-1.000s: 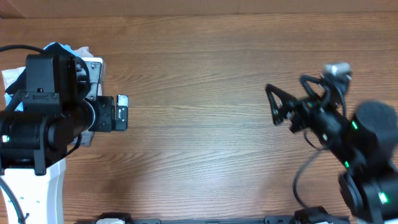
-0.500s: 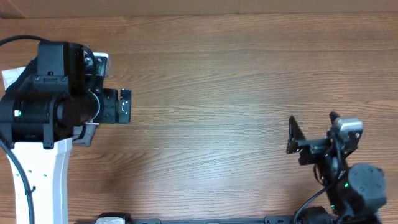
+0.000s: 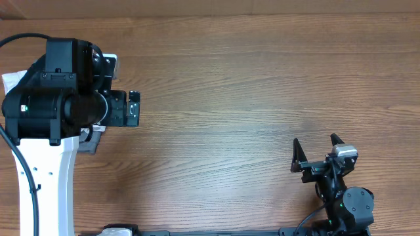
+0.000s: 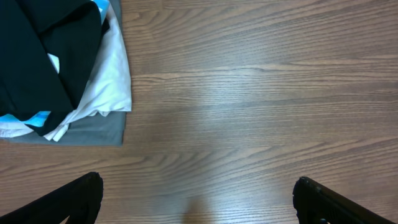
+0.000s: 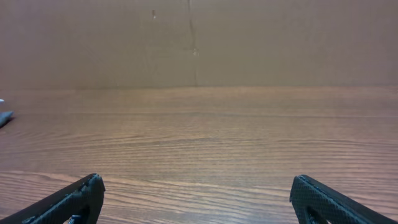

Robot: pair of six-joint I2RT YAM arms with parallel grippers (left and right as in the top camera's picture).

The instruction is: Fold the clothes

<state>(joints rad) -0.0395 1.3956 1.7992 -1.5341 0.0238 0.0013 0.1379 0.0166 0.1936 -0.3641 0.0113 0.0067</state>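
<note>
Right end effector (image 3: 315, 141) pulled back, jaws wide like left end effector (image 4: 198, 186); black shirt (image 4: 37, 62) crumpled atop garment pile (image 4: 115, 93).

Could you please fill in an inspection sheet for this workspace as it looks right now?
Surface: wooden table, bare wood across the middle.
Job's things: black shirt lying loosely on top of a pile near the left arm, not yet folded.
Clutter: white garment, grey garment and a light-blue piece under the shirt.
Grippers: left gripper open and empty, beside the pile; right gripper open and empty, over bare wood.
Cables: black cable looping out from the left arm.
Surroundings: plain brown wall behind the table.
</note>
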